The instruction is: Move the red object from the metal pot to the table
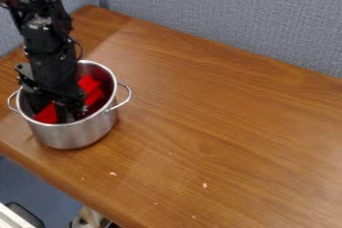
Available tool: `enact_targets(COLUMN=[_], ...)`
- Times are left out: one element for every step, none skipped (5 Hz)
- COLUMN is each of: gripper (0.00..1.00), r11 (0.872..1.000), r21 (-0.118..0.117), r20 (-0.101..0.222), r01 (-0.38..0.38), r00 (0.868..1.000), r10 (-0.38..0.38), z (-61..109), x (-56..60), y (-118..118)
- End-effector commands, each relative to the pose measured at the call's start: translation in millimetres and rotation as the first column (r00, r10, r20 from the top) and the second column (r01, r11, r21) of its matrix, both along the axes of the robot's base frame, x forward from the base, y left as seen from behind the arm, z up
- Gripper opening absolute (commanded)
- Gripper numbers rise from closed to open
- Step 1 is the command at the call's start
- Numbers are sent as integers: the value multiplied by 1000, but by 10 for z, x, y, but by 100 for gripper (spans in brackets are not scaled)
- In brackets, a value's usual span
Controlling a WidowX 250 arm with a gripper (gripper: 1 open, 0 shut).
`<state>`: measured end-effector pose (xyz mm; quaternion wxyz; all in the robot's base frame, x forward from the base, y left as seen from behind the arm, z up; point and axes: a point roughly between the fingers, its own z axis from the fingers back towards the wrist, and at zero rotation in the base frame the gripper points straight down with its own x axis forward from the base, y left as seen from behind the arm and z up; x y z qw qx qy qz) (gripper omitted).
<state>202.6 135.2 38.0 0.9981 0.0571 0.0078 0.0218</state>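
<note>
Camera view: the gripper (pixel 56 105) is reaching down into the pot (pixel 75 130) at the left, its fingers sinking among dark shapes, so whether they are spreading or gripping I cannot tell. The step in hand is probably getting hold of the block (pixel 91 89), which is lying inside the pot; the next move is calling for a firm pinch, then a straight lift clear of the rim. The block is showing bright red and plain, partly hidden behind the fingers. Rightward, the table (pixel 227 122) is stretching out, brown and glossy.

Shiny metal pot (pixel 80 132), glossy wood table (pixel 214 122) (grain showing), rough-looking grey wall (pixel 241 12)
</note>
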Motion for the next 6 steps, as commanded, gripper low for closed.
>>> enact_targets(gripper=[0,0,0,0,0,0], r11=[1000,999,998,996,994,994], r21=[1,-1,-2,-2,1,8], r20=[26,30,38,40,47,56], r01=[11,39,63,84,112,108], r00=[1000,999,997,996,993,993], r10=[-11,-39,-63,-84,-111,-108], z=[-6,-47,-14,11,25,105], x=[17,-19,-28,-44,-53,-100], y=[11,-63,-97,-122,-141,-167])
